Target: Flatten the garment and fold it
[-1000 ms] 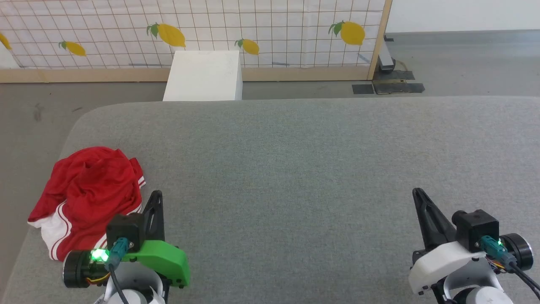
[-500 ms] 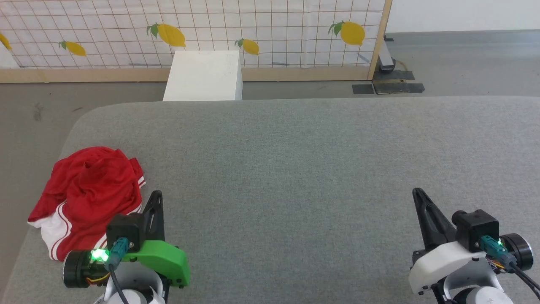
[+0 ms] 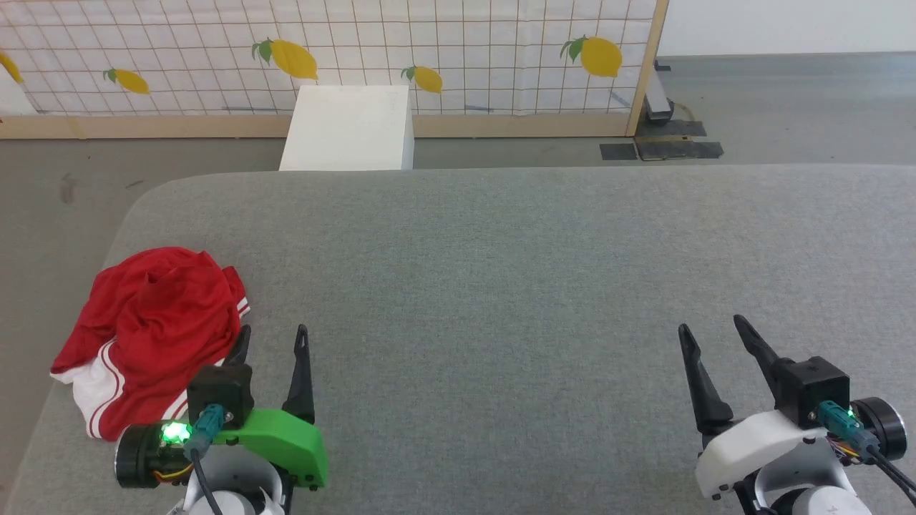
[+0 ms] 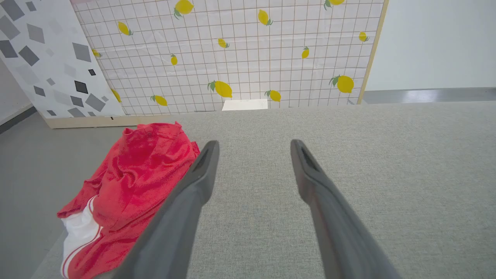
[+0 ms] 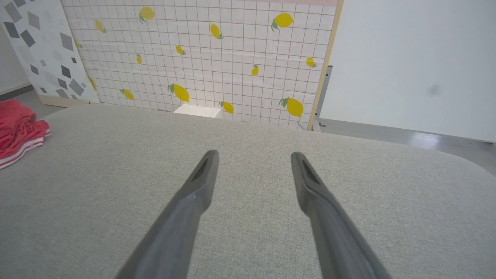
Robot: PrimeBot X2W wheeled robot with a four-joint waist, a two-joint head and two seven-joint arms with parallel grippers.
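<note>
The garment point(image 3: 154, 325) is a red jersey with white, red-striped parts, crumpled in a heap at the left edge of the grey padded surface point(image 3: 501, 272). It also appears at the left of the left wrist view point(image 4: 131, 190) and the far left of the right wrist view point(image 5: 17, 130). My left gripper point(image 3: 273, 337) stands open just right of the heap, its left finger close beside the cloth, nothing between its fingers point(image 4: 201, 170). My right gripper point(image 3: 710, 327) is open over bare surface at the lower right, far from the garment.
A white box point(image 3: 348, 129) stands on the floor behind the surface's far edge. A lemon-patterned grid panel point(image 3: 322, 50) with a wooden frame closes the back. Grey floor point(image 3: 50, 200) lies left of the surface. Dark floor plates point(image 3: 658, 149) sit at the back right.
Both grippers have gone from shut to open; their fingers now stand spread apart. The head view has shifted very slightly. The garment lies as before.
</note>
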